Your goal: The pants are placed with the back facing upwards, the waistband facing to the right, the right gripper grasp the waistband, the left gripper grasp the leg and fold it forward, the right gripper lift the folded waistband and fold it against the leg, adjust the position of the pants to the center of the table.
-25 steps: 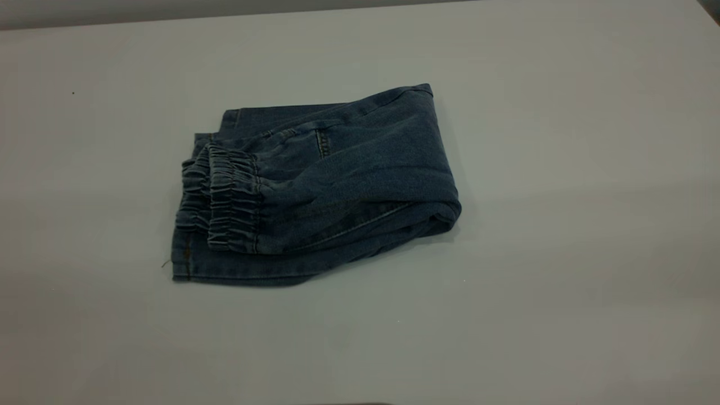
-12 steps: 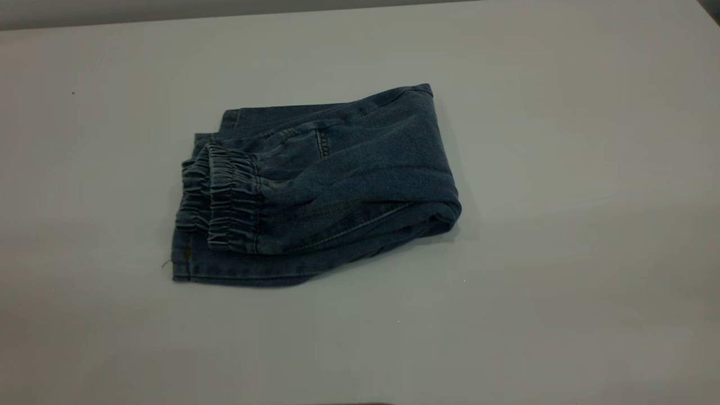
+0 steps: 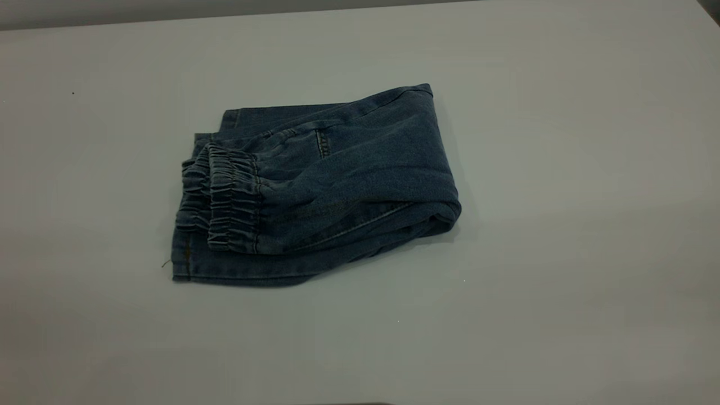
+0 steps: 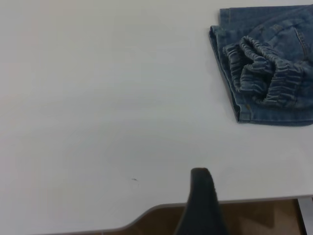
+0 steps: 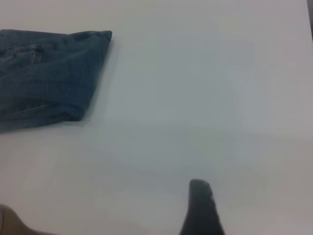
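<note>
The pants (image 3: 349, 180) lie folded in a compact blue denim bundle near the middle of the table (image 3: 562, 281). Their gathered elastic waistband (image 3: 225, 197) rests on top at the bundle's left end, over the hem of the leg beneath; the leg's print is hidden. No arm shows in the exterior view. In the left wrist view the left gripper (image 4: 242, 213) hangs over the table's edge, far from the pants (image 4: 274, 63), open and empty, with one black finger (image 4: 201, 196) showing. The right gripper (image 5: 234, 215) is likewise open and empty, one finger (image 5: 201, 210) showing, well away from the pants (image 5: 49, 73).
The table's edge (image 4: 244, 199) runs just past the left gripper, with brown floor (image 4: 264, 218) below it. A grey wall strip (image 3: 169, 8) lines the table's far side. Bare tabletop surrounds the bundle on every side.
</note>
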